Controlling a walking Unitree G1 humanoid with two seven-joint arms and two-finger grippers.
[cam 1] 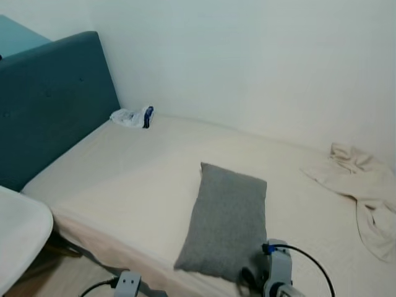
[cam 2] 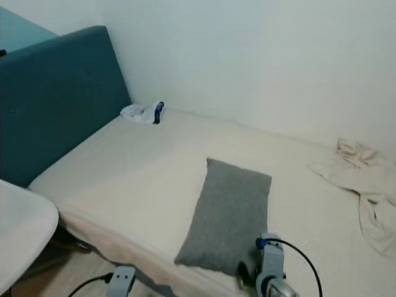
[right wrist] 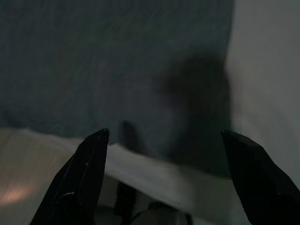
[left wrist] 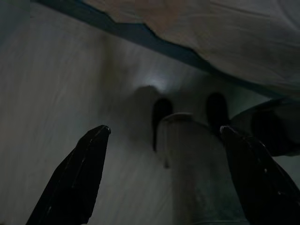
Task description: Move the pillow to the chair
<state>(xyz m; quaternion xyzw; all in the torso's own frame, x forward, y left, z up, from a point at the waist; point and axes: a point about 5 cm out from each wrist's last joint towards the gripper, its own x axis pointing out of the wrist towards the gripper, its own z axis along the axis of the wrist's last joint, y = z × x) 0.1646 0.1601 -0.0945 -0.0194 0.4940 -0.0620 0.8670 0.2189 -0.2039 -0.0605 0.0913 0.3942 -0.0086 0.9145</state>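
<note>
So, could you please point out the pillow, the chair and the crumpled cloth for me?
pillow (cam 1: pixel 228 221), left eye view, middle of its grey top.
chair (cam 1: pixel 21 229), left eye view, white seat at the left edge.
crumpled cloth (cam 1: pixel 365 185), left eye view, middle of the beige folds.

Cream-sheeted bed (cam 1: pixel 130 179) set against a teal headboard (cam 1: pixel 49 105), grey pillow (cam 1: pixel 226 219) laid near the front edge — crumpled cloth (cam 1: pixel 365 192) and small white packet (cam 1: pixel 132 116) spread further back
</note>
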